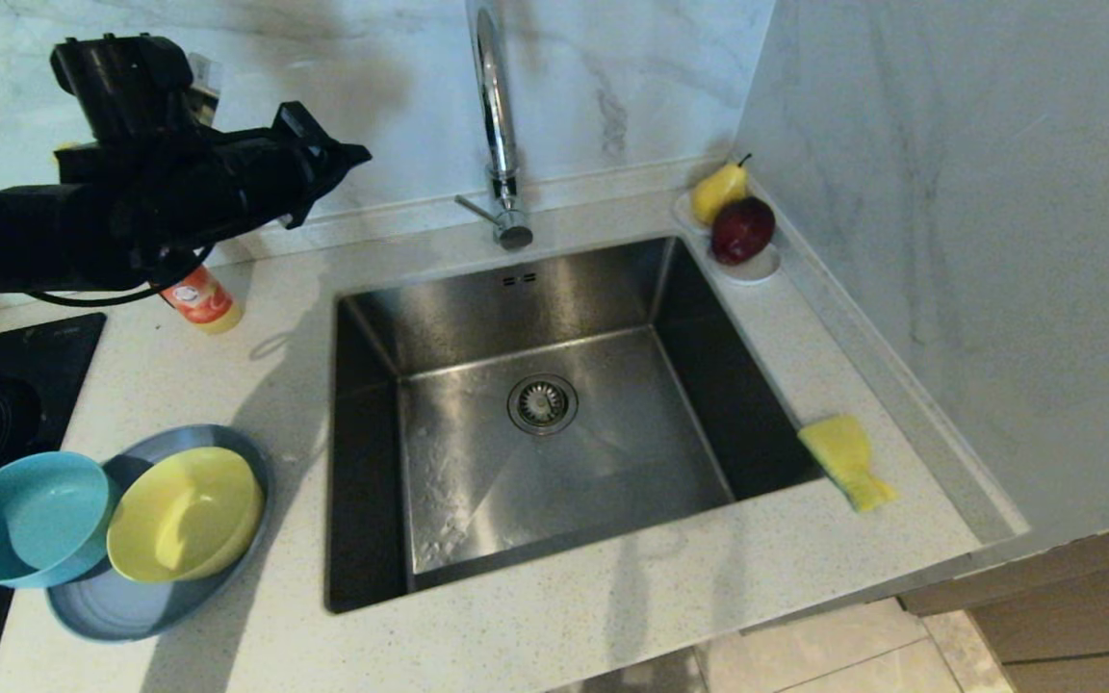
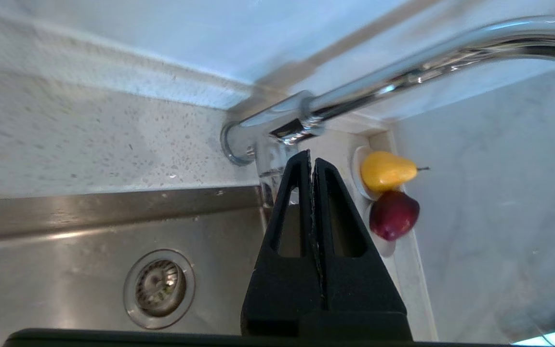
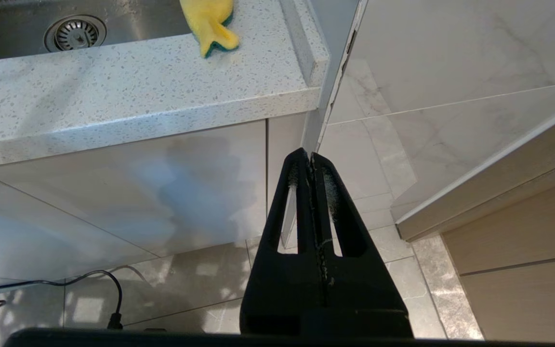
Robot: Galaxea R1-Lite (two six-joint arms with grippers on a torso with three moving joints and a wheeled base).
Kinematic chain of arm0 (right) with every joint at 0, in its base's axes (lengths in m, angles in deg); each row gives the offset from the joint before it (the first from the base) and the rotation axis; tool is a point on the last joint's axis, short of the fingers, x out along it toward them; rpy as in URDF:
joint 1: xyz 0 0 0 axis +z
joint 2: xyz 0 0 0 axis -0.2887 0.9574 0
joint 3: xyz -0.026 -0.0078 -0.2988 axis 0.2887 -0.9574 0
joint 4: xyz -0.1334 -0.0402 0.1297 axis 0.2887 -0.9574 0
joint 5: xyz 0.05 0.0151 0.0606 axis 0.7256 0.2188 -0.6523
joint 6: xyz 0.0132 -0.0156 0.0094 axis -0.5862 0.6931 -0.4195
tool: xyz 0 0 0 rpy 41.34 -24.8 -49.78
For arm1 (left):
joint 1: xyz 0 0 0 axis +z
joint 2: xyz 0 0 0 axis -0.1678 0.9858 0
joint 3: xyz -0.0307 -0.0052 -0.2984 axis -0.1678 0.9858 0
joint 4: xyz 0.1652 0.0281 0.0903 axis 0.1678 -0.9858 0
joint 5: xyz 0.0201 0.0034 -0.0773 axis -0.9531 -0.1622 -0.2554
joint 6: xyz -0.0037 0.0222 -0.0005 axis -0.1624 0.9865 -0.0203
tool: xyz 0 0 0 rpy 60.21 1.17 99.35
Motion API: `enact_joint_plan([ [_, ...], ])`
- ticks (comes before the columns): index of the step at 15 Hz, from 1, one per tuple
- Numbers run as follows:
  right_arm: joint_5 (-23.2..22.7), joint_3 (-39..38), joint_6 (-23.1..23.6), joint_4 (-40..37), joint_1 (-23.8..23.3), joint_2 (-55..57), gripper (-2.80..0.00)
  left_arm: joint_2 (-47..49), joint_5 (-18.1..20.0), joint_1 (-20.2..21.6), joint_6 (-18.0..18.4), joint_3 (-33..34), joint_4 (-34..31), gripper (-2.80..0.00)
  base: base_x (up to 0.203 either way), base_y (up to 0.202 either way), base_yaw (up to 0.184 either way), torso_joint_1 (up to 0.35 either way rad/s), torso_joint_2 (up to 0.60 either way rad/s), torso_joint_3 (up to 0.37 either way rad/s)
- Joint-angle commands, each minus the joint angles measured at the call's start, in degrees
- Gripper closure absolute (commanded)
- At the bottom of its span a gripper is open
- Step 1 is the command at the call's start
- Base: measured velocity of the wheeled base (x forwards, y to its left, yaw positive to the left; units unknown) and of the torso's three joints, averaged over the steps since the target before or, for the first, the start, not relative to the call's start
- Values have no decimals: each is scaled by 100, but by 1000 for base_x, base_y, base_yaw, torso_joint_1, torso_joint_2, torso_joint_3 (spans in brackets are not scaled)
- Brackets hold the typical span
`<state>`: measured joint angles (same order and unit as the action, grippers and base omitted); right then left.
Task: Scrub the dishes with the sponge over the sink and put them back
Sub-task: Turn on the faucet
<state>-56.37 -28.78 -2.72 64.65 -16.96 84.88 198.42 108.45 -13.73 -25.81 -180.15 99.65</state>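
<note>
Colours as I read them from my station: grey-blue plate (image 1: 121, 602); yellow bowl (image 1: 184, 515); teal-blue bowl (image 1: 30, 520); sponge (image 1: 846, 460), yellow, with a dark green edge in my right wrist view; sink (image 1: 477, 481), brushed steel grey; tap (image 1: 495, 115), chrome; counter (image 1: 612, 606), white, finely speckled; wall (image 1: 949, 192), pale with grey marble veining; pear (image 1: 716, 190), yellow; plum (image 1: 742, 231), dark red; both grippers I see as black.

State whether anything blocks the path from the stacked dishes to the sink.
Nothing visible does. The yellow bowl and teal bowl sit on the grey-blue plate, with only bare counter before the sink.
</note>
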Motion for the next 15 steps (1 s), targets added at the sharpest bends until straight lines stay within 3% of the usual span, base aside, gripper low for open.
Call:
enact_joint_plan([
  [1,-2,-1,0,2,1,1,0,680,5,-30,-100,-354,116,0,0,0,0,0,0,0],
  [7,-2,-1,0,2,1,1,0,1262,39,-100,-389,-678,1031,0,0,0,0,0,0,0],
  [10,-2,-1,0,2,1,1,0,1247,151,-121,-704,-676,1137,0,0,0,0,0,0,0],
  [15,-2,-1,0,2,1,1,0,1300,267,-228,-869,-670,1334,0,0,0,0,0,0,0],
])
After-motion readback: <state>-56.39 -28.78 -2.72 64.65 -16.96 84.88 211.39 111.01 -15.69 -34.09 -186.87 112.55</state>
